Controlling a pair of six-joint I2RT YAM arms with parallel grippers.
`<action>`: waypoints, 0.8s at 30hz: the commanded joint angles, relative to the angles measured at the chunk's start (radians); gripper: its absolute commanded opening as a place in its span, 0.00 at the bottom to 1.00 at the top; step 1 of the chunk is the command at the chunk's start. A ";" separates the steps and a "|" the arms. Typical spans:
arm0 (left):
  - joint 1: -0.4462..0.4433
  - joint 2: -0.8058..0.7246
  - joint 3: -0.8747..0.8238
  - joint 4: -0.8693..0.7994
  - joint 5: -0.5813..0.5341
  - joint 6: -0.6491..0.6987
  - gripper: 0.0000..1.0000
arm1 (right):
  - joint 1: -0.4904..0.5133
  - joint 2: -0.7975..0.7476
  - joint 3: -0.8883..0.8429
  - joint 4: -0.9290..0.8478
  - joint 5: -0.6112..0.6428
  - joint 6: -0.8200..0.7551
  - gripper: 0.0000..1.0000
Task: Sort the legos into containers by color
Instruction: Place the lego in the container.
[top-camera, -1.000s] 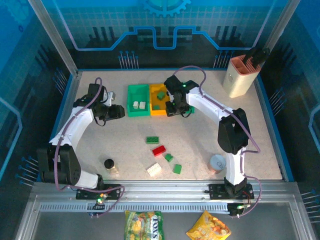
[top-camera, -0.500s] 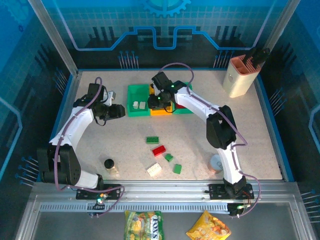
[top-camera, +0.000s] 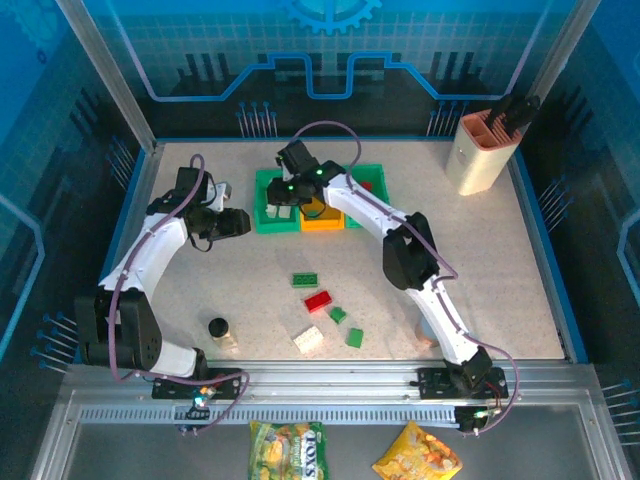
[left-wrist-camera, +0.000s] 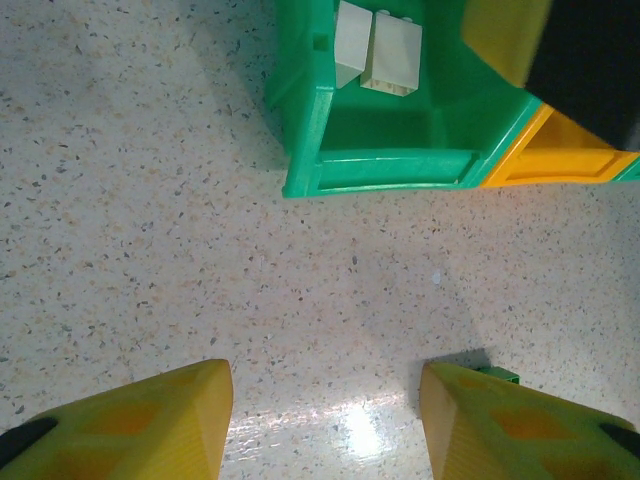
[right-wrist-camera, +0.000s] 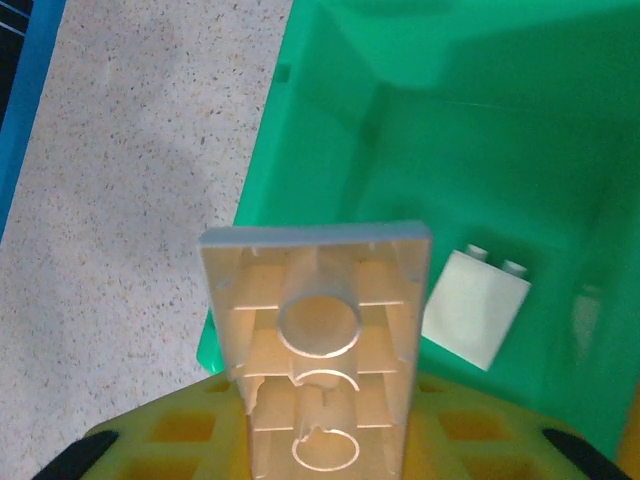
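Note:
My right gripper (top-camera: 286, 193) hangs over the left green bin (top-camera: 264, 216), shut on a cream-white lego (right-wrist-camera: 318, 335) that I see from its hollow underside. Another cream brick (right-wrist-camera: 474, 306) lies on that bin's floor (right-wrist-camera: 480, 120). In the left wrist view two cream bricks (left-wrist-camera: 380, 48) sit in the same green bin (left-wrist-camera: 380, 165), with the orange-yellow bin (left-wrist-camera: 560, 160) beside it. My left gripper (top-camera: 236, 222) stands open just left of the bins, its yellow fingers (left-wrist-camera: 130, 420) apart over bare table. On the table lie green legos (top-camera: 305, 280), a red one (top-camera: 318, 300) and a cream one (top-camera: 308, 340).
The orange-yellow bin (top-camera: 320, 218) and a second green bin (top-camera: 374, 178) stand right of the first. A black-capped jar (top-camera: 218, 328) sits near the front left, a round can (top-camera: 432, 322) behind the right arm, and a beige holder (top-camera: 478, 150) at the back right.
The right arm has swung left with the cream lego, from over the orange-yellow bin to over the left green bin. The left arm has not moved.

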 joint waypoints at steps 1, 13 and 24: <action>0.012 -0.029 -0.010 0.005 0.019 0.004 0.53 | 0.021 0.050 0.065 0.035 0.046 0.045 0.33; 0.012 -0.027 -0.010 0.005 0.031 0.002 0.53 | 0.039 0.120 0.132 0.134 0.143 0.040 0.36; 0.013 -0.033 -0.010 0.003 0.027 0.003 0.53 | 0.046 0.075 0.132 0.104 0.156 0.012 0.44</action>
